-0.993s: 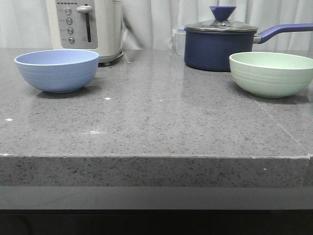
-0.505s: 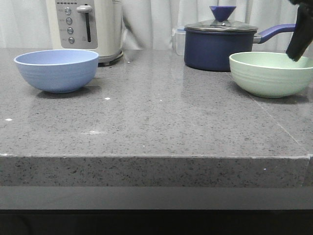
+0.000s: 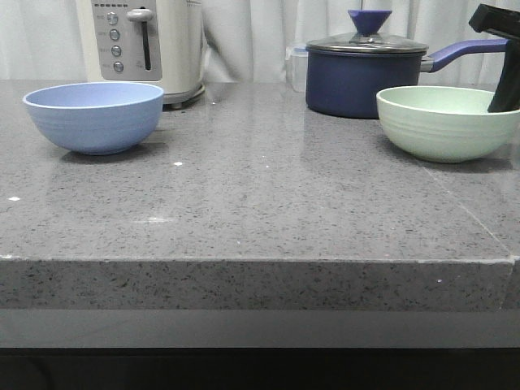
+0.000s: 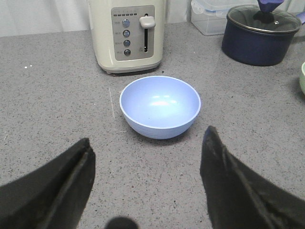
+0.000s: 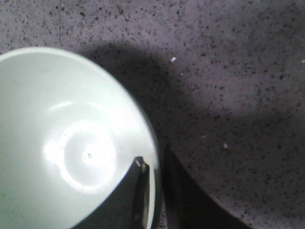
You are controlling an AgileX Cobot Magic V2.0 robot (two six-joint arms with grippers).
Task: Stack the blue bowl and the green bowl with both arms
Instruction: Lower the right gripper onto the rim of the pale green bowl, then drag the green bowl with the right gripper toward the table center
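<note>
Your right hand (image 5: 155, 191) straddles the green bowl (image 3: 445, 122) rim at the frame's right, narrow but not clamped. The blue bowl (image 3: 93, 116) sits left; your left hand (image 4: 147, 183) hangs wide. Both look light, rigid and slick: pinch the wall.

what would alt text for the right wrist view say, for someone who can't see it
A black right gripper straddles the rim of a round matte pale mint-green bowl, one finger inside and one outside the wall, seen from directly above. The bowl is empty and sits on a dark speckled grey stone countertop.
</note>
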